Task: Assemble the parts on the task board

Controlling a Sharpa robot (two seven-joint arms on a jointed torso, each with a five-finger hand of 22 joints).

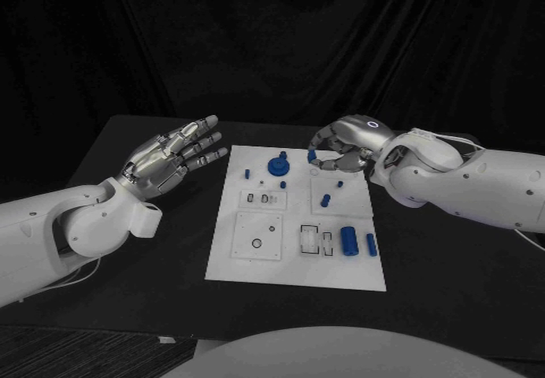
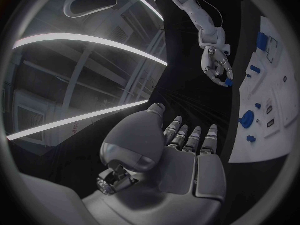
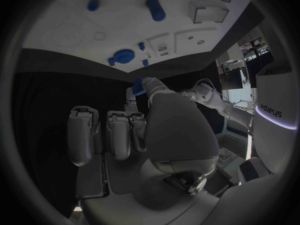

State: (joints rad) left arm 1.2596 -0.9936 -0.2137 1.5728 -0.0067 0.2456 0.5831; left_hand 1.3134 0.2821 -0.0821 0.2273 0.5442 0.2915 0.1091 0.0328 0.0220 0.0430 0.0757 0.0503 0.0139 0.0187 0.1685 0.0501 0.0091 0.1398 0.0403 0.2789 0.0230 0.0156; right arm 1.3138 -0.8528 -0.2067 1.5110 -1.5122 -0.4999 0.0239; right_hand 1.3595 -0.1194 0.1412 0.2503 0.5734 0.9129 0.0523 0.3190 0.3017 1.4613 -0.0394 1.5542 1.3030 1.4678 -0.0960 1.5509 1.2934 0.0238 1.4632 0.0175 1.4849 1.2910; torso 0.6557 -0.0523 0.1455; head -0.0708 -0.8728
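Note:
The white task board (image 1: pixel 291 268) lies in the middle of the black table. My right hand (image 1: pixel 350 144) hovers over its far right corner and pinches a small blue part (image 1: pixel 313 153) between thumb and fingertip; the right wrist view shows this blue part (image 3: pixel 139 81) at the fingertips. My left hand (image 1: pixel 170 156) floats left of the board's far end, fingers straight and spread, holding nothing. A round blue part (image 1: pixel 277 165), short blue pegs (image 1: pixel 325 200) and two blue cylinders (image 1: pixel 349 240) sit on the board.
A square inset with a small hole (image 1: pixel 259 236) and rectangular slots (image 1: pixel 310 236) mark the board's near half. Bare black table (image 1: pixel 454 260) flanks the board on both sides, with a dark curtain behind.

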